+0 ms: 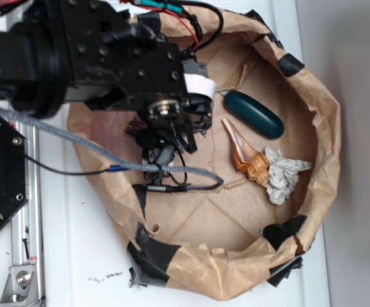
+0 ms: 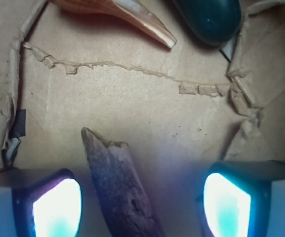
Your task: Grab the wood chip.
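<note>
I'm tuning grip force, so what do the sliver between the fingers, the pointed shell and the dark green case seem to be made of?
The wood chip looks like raw, unfinished wood: rough grain, jagged end, matte brown. The seashell seems natural shell, glossy, with orange and white bands. The dark green case looks like hard plastic or lacquer, smooth with small highlights; which one is unclear.

The brown paper-lined tray [image 1: 322,121] holds one flat dark brown wood sliver [image 2: 117,185], one orange-and-white spiral seashell [image 1: 244,153], one dark green oval case [image 1: 254,114] and one crumpled grey-white lump [image 1: 282,174], four loose things altogether.
</note>
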Motion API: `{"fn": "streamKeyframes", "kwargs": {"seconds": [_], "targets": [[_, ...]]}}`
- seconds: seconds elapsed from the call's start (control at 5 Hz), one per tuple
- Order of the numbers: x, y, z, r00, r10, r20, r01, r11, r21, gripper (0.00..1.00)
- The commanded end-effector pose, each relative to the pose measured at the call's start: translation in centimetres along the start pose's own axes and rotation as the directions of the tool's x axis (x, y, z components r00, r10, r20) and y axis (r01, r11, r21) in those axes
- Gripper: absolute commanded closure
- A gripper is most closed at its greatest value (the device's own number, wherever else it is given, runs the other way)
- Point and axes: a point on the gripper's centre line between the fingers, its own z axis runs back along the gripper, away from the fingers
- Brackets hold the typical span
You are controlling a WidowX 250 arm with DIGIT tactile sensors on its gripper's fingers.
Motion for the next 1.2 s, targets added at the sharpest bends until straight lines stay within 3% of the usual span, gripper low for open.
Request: {"fn": "streamKeyframes", "kwargs": {"seconds": [0.0, 0.2, 0.4, 0.6, 0.8, 1.0], "targets": [[0.3, 0.3, 1.0, 0.999, -0.011, 0.049, 0.010, 1.000, 0.015, 0.00], [0.3, 0.3, 1.0, 0.999, -0.011, 0.049, 0.010, 1.000, 0.015, 0.00], [-1.3, 1.5, -0.5, 0.999, -0.022, 0.039, 0.020, 0.999, 0.048, 0.00], [-2.0, 1.2, -0.1, 0.999, -0.016, 0.046, 0.017, 1.000, -0.002, 0.10], [-2.2, 1.1, 0.3, 0.999, 0.014, 0.047, -0.015, 1.000, 0.010, 1.00], [-1.8, 1.0, 0.5, 0.998, 0.027, 0.058, -0.028, 1.000, 0.011, 1.00]]}}
